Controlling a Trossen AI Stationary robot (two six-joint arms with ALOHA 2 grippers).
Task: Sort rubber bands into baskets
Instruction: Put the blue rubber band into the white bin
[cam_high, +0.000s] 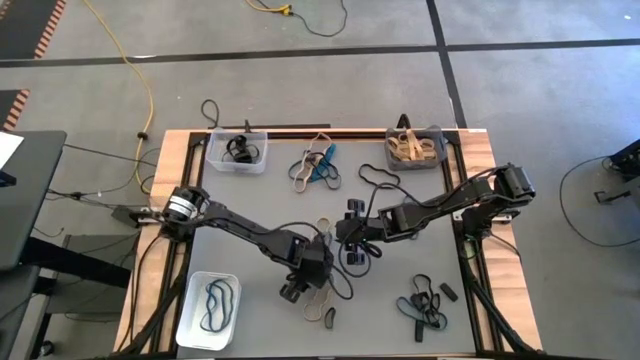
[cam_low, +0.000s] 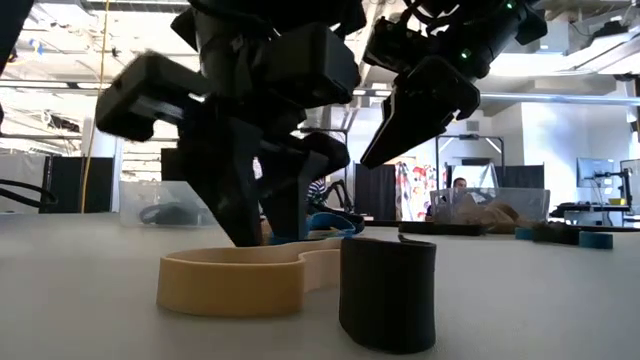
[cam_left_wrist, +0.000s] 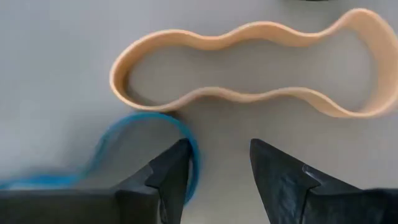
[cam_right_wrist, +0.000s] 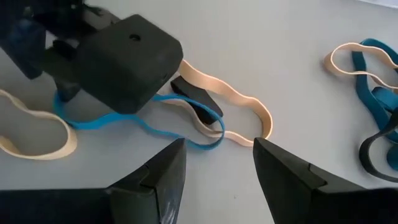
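No text, label, brand, number or sign can be read anywhere in these views, neither on the table, nor on the arms, nor in the room behind; the far screens and posters are too small and blurred to make out.

The grey desk (cam_high: 250, 190) carries three baskets: a clear basket (cam_high: 237, 151) and a dark grey basket (cam_high: 415, 148) along the far edge, a white basket (cam_high: 209, 309) at the near left corner. Loose rubber bands (cam_high: 316, 168) lie scattered between.
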